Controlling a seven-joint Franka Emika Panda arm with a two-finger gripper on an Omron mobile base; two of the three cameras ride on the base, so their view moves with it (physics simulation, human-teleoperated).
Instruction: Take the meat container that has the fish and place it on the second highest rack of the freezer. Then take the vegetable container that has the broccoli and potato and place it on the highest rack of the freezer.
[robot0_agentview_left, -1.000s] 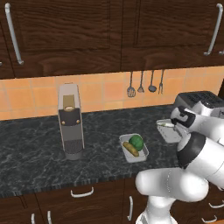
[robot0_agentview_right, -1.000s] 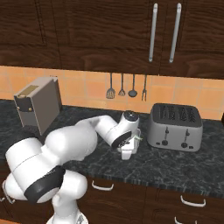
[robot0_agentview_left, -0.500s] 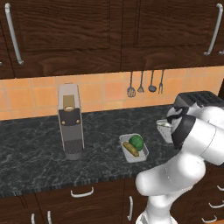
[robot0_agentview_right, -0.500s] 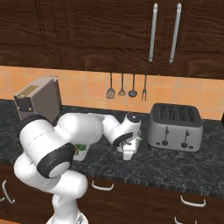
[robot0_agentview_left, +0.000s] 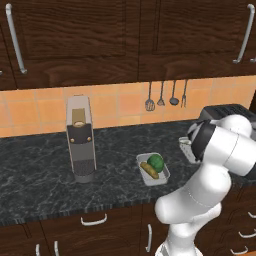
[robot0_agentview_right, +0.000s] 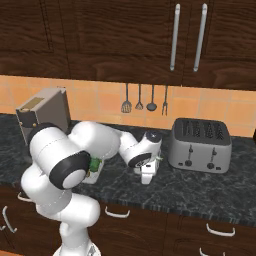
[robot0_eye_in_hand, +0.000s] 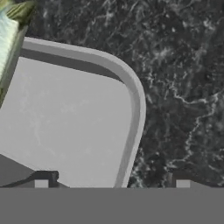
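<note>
A: Meat container (robot0_eye_in_hand: 65, 127) sits on the counter (robot0_eye_in_hand: 183, 87), its rim running from the hand view's ten o'clock to six.

B: Gripper (robot0_eye_in_hand: 111, 181)?

A: Released, jaws straddling that rim. It has dropped lower this last second, so a grasp looks near.

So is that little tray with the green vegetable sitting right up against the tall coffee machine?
No, the tray lies apart from the coffee machine, with bare dark counter between them.
</note>
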